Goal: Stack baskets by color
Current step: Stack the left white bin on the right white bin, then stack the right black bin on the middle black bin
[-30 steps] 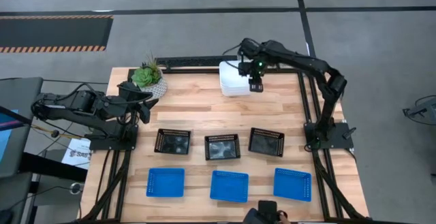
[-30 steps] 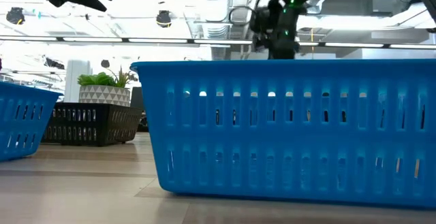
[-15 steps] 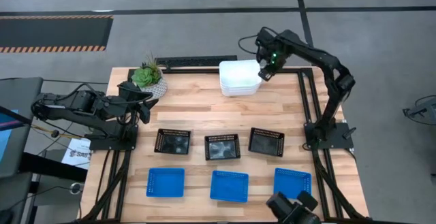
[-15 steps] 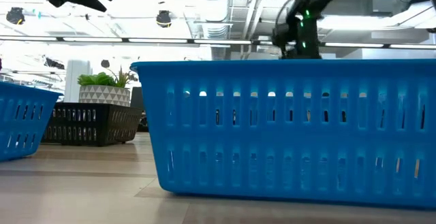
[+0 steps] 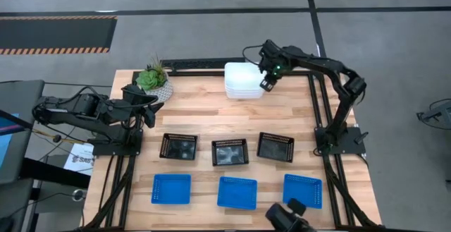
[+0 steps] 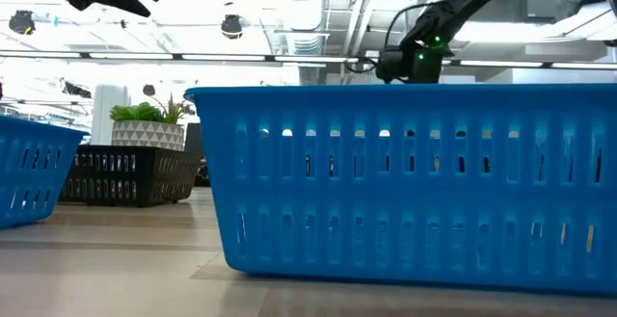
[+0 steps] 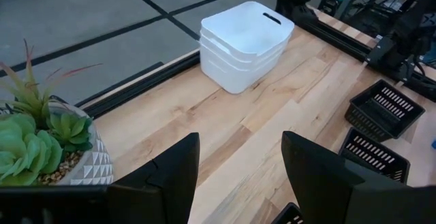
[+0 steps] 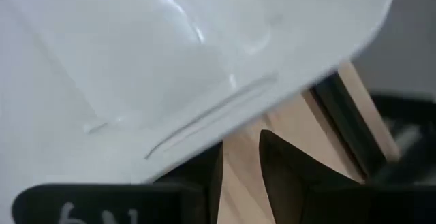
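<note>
Three white baskets (image 5: pixel 243 81) stand nested in one stack at the table's far side, also plain in the left wrist view (image 7: pixel 246 43). My right gripper (image 5: pixel 266 85) points down at the stack's right short wall, its fingers a narrow gap apart with bare wood between them (image 8: pixel 240 146). Three black baskets (image 5: pixel 230 151) sit singly in a middle row. Three blue baskets (image 5: pixel 237 192) sit singly in the near row. My left gripper (image 5: pixel 144 106) hangs open above the table's left side, with nothing between its fingers (image 7: pixel 238 176). My right gripper comes from above beside the stack's right short wall (image 8: pixel 225 108). The white rim hides part of one finger (image 8: pixel 204 176), so that finger stands lower than the rim, outside the wall. I cannot tell whether it touches the wall.
A potted succulent (image 5: pixel 153 82) stands at the far left corner, close to my left gripper. Bare wood lies between the white stack and the black row. A dark object (image 5: pixel 285 218) shows at the table's near edge.
My right gripper left its place over the white stack, swung toward the table's right and far edges, then came back toward the stack and down to its right wall, with the wrist rolled.
</note>
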